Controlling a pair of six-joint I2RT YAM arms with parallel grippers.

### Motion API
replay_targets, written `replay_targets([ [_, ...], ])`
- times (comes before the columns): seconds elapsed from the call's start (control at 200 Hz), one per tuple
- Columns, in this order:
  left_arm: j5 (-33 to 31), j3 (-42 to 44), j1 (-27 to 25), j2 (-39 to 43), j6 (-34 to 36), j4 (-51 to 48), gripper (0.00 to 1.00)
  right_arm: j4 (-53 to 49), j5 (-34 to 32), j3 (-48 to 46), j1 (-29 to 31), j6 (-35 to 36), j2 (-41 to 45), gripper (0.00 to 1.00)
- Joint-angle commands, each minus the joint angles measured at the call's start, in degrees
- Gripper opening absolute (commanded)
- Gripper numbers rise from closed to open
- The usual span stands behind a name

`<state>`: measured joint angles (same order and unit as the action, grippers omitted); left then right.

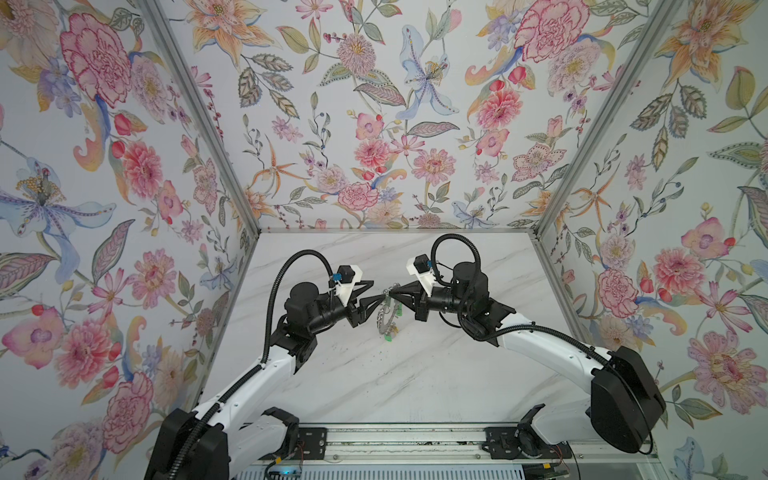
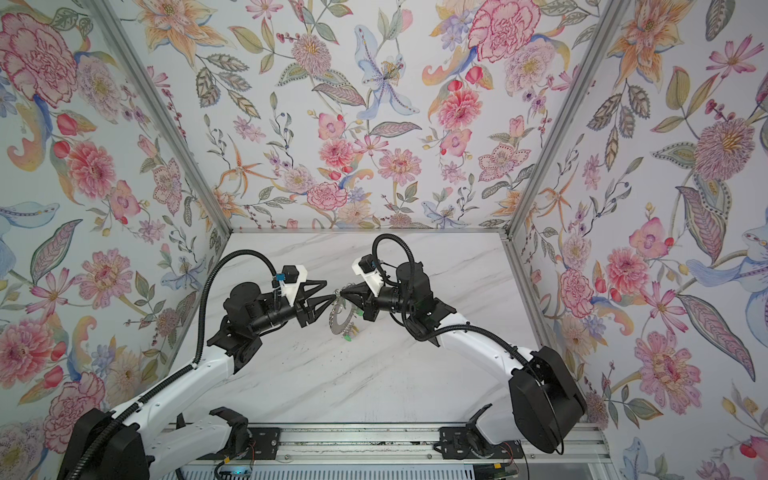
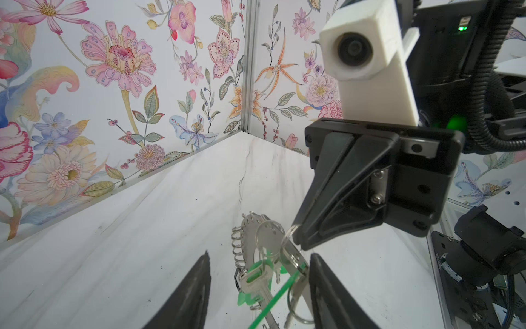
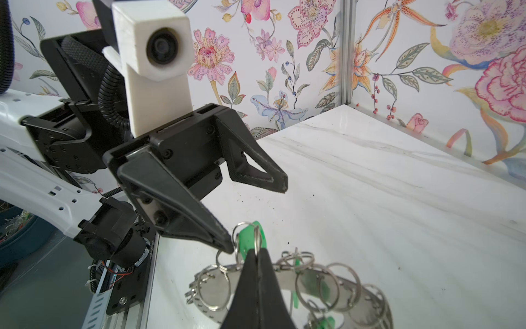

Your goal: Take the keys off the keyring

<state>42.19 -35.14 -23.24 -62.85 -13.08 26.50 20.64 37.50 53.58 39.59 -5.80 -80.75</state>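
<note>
The keyring [image 4: 355, 287], a flat grey metal ring with many wire loops, hangs above the marble table in both top views [image 1: 384, 320] [image 2: 338, 320]. My right gripper [image 4: 257, 250] is shut on one wire loop at its top, beside a green tag [image 4: 247, 236]. My left gripper [image 3: 260, 287] is open, and a green-tagged key [image 3: 256, 279] dangles between its fingers [image 3: 196, 284]. Seen from the right wrist, the left gripper [image 4: 256, 216] has one fingertip against the loops. More green-tagged keys [image 1: 388, 337] hang at the ring's lower end.
The white marble table [image 1: 415, 374] carries scattered dark specks. Floral walls with metal corner posts [image 1: 582, 145] close it in on three sides. A metal rail [image 1: 395, 440] with both arm bases runs along the front edge.
</note>
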Motion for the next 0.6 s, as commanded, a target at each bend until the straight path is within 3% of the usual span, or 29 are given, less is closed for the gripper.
replay_targets([
  [0.0,2.7,-2.3,-0.1,-0.5,2.3,-0.7,0.57,-1.3,3.0,2.7,-0.2,1.9,-0.4,0.0],
  [0.175,4.0,-2.4,-0.2,-1.6,1.9,0.7,0.56,-2.0,4.4,3.4,-0.2,2.2,-1.0,0.0],
  [0.47,5.3,-1.4,-0.6,-2.6,1.3,1.8,0.27,-1.1,4.7,3.0,-0.2,1.7,-0.9,0.0],
  [0.596,6.0,-1.0,-0.6,-2.2,1.0,2.5,0.2,-0.6,4.8,2.9,-0.2,1.4,-1.5,0.0],
])
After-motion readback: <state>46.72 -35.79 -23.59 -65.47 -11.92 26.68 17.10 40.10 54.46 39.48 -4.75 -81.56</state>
